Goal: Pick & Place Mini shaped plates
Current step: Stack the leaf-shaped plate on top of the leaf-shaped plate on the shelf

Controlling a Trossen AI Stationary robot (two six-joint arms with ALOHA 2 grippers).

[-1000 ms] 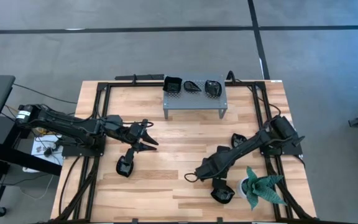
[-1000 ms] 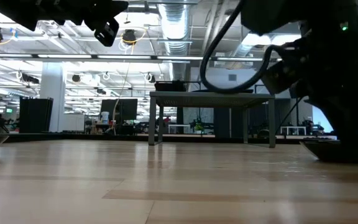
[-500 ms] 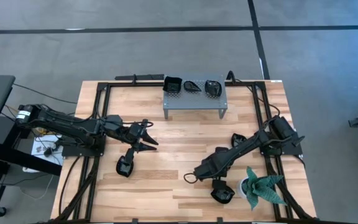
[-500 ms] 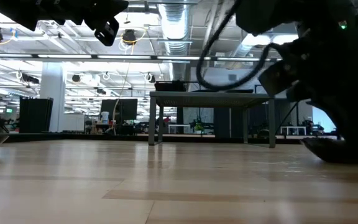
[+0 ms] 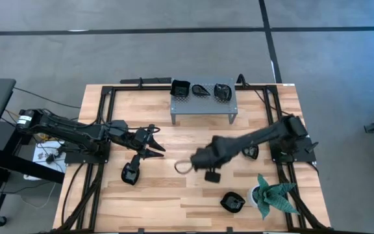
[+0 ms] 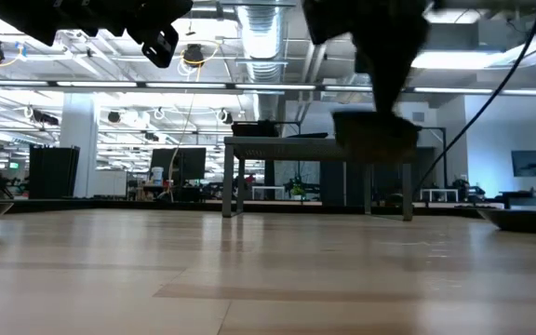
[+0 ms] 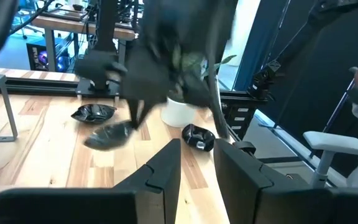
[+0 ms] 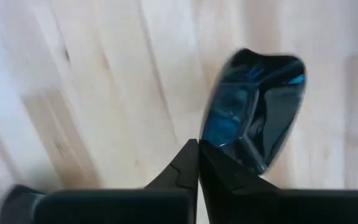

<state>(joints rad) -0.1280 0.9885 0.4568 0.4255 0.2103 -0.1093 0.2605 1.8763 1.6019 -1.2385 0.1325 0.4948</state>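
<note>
Here, bare wood lies open in front of the shelf (image 5: pixel 203 104). Six plates show: one beside the plant (image 5: pixel 274 197), one under the left gripper (image 5: pixel 153 143), whose fingers stand apart, one by the right arm, three atop the shelf. The right gripper (image 5: pixel 208 170) pinches a plate (image 5: pixel 212 175) aloft before the shelf.

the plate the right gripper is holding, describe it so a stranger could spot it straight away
On the wooden table, look just in front of the grey shelf, where the right gripper hangs near the middle. Pinched at its tip is a glossy black square plate. It is the only plate lifted off the wood.
</note>
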